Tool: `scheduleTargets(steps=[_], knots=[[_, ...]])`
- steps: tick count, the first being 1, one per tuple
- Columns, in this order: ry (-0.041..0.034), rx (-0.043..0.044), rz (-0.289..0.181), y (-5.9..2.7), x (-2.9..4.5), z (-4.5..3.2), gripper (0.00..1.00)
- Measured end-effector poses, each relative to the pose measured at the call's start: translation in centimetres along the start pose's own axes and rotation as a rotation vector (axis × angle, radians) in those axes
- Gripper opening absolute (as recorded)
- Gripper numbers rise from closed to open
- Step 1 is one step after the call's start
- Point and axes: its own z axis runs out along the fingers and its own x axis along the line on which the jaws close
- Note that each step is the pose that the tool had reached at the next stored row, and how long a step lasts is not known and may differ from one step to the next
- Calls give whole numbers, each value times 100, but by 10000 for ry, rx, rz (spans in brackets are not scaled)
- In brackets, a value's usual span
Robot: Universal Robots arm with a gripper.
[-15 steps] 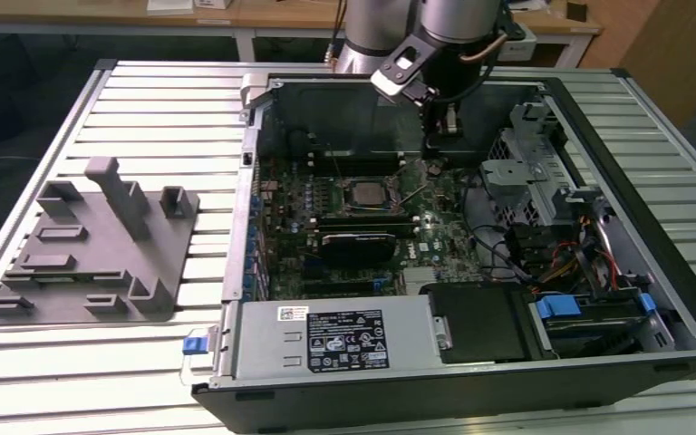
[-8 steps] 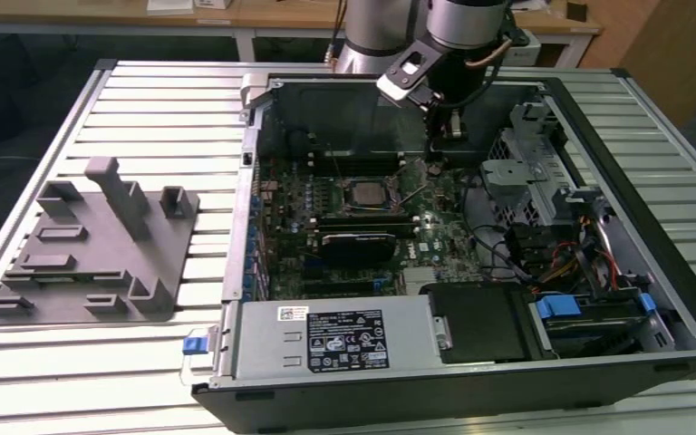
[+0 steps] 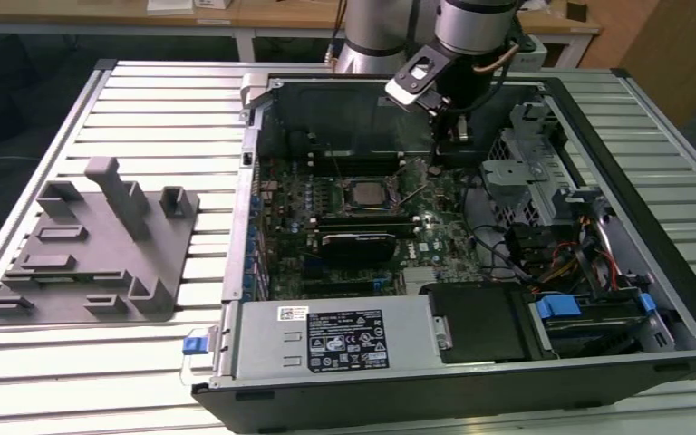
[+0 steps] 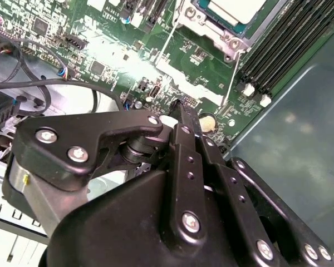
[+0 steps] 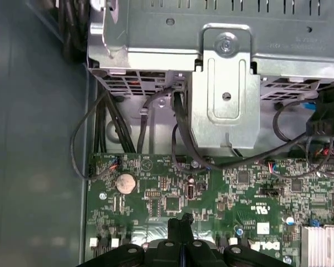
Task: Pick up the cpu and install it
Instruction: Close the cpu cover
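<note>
**A ribbed metal table in a workshop**

Beneath and all around the open computer case we see a table (image 3: 142,100) of pale ribbed metal slats. The slats catch the light, and we find the sheen brightest on the stretch toward the exterior view's left of the gripper. Beyond the gripper, past the table's far edge, stands a wooden bench (image 3: 264,16) on white legs. Well away from the gripper toward the exterior view's left we make out dark floor (image 3: 22,118), and well away toward the exterior view's right a brown wooden panel (image 3: 674,50).
</note>
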Motion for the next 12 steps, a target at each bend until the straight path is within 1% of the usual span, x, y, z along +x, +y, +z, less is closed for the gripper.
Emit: scheduleTargets(steps=[4,12], knots=[[-1,28,-1,39,1,48,11],[0,82,-2,48,5,188,11]])
